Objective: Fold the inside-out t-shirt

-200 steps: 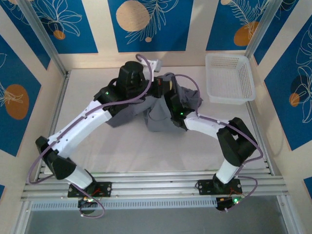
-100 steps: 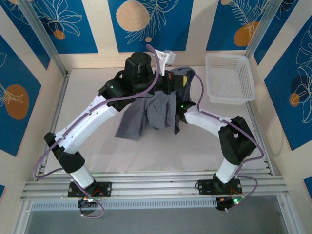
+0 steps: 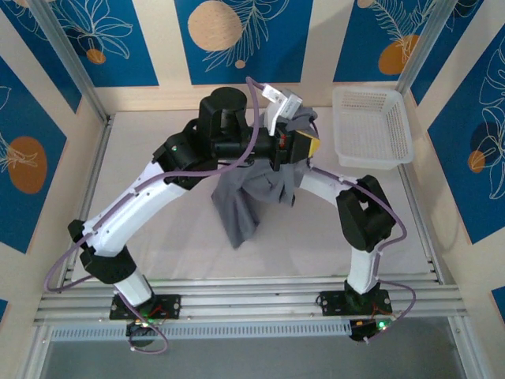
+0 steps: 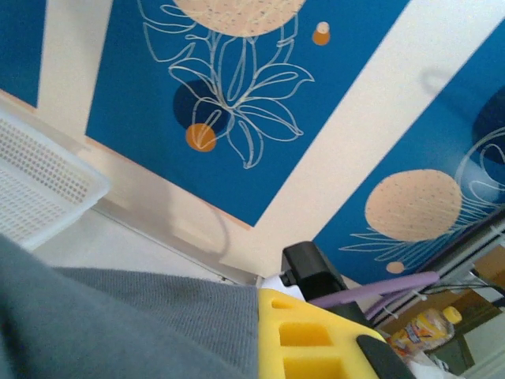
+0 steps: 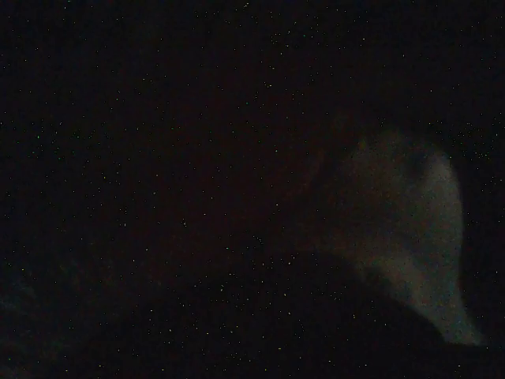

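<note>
The plain slate-grey soft fabric t-shirt [image 3: 241, 201] hangs bunched in the air above the middle of the table, towards its far side. Its upper folds are gathered where the two arms meet, and a long tail droops towards the near side. Whether the tail's tip touches the white table [image 3: 300, 237] cannot be told. The white and black left arm [image 3: 158, 189] reaches in from the near left and the right arm [image 3: 359, 217] from the near right. Both pairs of jaws are closed together, buried in the gathered cloth that hangs from them. In the left wrist view the grey fabric [image 4: 118, 316] lies across the lower left, just beside a yellow blocky part with square recesses [image 4: 304, 343], seen close up at the left arm's gripper. A purple cable [image 3: 254, 110] loops over the left wrist. The right wrist view is nearly black, with a dim pale patch. A white plastic mesh basket [image 3: 375, 160] sits at the table's far right corner, apart from the shirt. Blue wall panels with peach discs and white leaf outlines [image 3: 237, 39] stand behind.
</note>
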You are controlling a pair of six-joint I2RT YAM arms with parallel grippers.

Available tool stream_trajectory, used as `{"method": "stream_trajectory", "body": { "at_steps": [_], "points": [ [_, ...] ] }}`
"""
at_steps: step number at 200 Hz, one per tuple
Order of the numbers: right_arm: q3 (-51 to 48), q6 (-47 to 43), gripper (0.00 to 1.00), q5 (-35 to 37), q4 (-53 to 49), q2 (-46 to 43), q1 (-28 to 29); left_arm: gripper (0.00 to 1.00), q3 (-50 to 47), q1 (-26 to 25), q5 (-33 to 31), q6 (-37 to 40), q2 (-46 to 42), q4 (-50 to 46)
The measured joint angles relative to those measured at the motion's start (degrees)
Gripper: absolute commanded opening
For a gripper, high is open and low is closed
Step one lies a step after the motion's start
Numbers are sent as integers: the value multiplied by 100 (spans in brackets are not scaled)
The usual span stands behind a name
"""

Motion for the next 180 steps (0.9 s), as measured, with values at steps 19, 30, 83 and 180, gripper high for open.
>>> {"method": "stream_trajectory", "body": {
  "at_steps": [19,30,83,180],
  "points": [
    [304,11,0,179,4,15,0,0,275,-136,50,42,37,-44],
    [391,-17,0,282,-15,146,15,0,407,-214,61,63,39,-61],
    [669,-308,65,1021,-1014,1228,236,0,551,-354,-107,350,173,-728],
    [1646,-678,65,1810,-3318,1880,785,0,339,-629,-1174,1390,138,-1309]
  ]
}}
